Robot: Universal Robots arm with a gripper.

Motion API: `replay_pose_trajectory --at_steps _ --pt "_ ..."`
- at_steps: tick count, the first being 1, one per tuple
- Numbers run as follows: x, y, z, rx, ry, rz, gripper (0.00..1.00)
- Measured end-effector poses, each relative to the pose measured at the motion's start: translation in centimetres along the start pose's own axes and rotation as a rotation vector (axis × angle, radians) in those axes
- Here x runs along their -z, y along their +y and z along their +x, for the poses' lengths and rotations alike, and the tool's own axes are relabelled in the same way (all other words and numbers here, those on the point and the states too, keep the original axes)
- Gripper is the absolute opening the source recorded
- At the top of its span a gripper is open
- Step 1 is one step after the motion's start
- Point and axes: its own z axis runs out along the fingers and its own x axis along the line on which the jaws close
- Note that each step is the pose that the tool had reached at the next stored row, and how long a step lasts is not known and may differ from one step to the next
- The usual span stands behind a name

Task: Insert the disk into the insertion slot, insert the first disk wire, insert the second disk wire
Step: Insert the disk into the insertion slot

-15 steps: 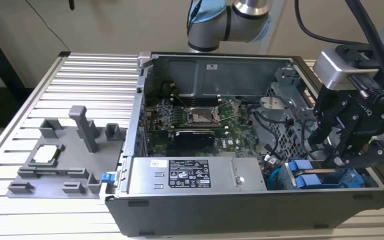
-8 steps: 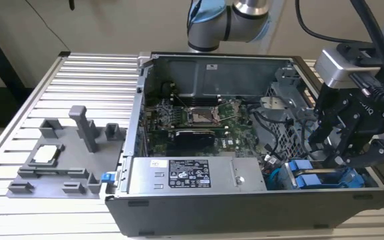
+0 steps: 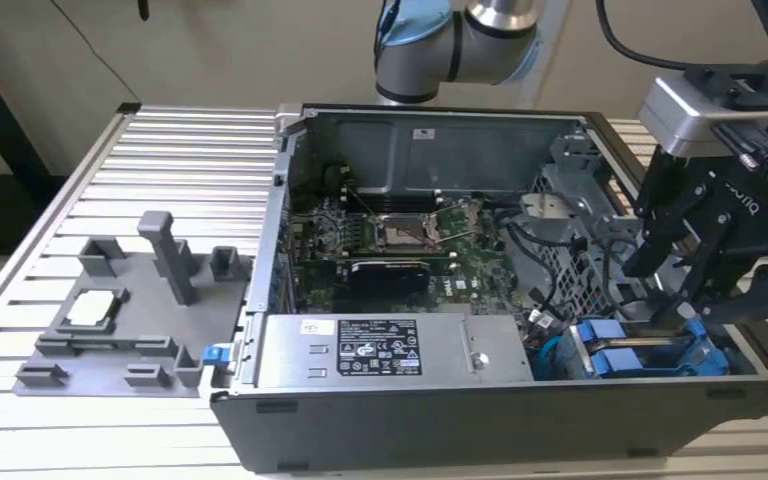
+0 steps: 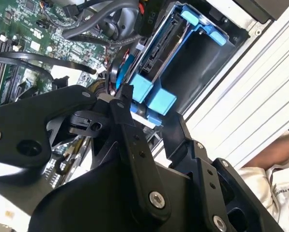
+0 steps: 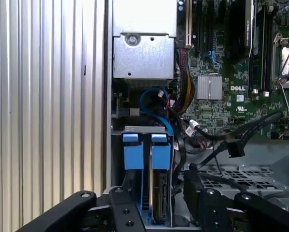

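Jaws open, straddling the disk [image 5: 159, 198] upright in the slot [image 5: 143, 129]; likely stiff, shock-sensitive, best held by carrier [image 5: 133, 157] sides.

At the centre of the frame you see the disk [image 5: 161, 193] standing on edge in the insertion slot [image 5: 143, 129], its connector edge facing you and the two blue carrier tabs [image 5: 133, 153] side by side beside it. Your gripper [image 5: 155, 186] straddles it, black fingers [image 5: 196, 186] spread apart, one on each side of the carrier. A blue data cable [image 5: 156, 102] loops from the slot toward the grey power supply [image 5: 144, 53], where a wire bundle [image 5: 185, 92] leaves it. The green motherboard [image 5: 221, 116] carries a silver heatsink [image 5: 209, 87]. A loose black connector [image 5: 234, 148] hangs over the perforated panel [image 5: 231, 181]. Outside the case wall lies the ribbed table [image 5: 38, 96].
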Motion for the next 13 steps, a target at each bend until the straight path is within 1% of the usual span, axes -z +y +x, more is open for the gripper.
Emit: replay_pose_trajectory --at_steps 1,2,3,4,6,7,8,9,13 --pt "0.02 0.00 -0.01 0.000 -0.0014 0.0002 0.53" --pt "0.04 0.00 -0.01 0.000 -0.0066 0.0013 0.53" --pt "0.05 0.00 -0.02 0.001 -0.0181 0.0031 0.53" --pt "0.05 0.00 -0.01 0.001 -0.0330 0.0052 0.53" --pt "0.05 0.00 -0.02 0.002 -0.0688 0.0094 0.53" --pt "0.05 0.01 -0.01 0.003 -0.0883 0.0128 0.53" --pt "0.05 0.01 -0.01 0.004 -0.1031 0.0198 0.53" --pt "0.05 0.01 -0.01 0.005 -0.1129 0.0309 0.53" --pt "0.05 0.01 0.00 0.013 -0.1427 0.0781 0.53"
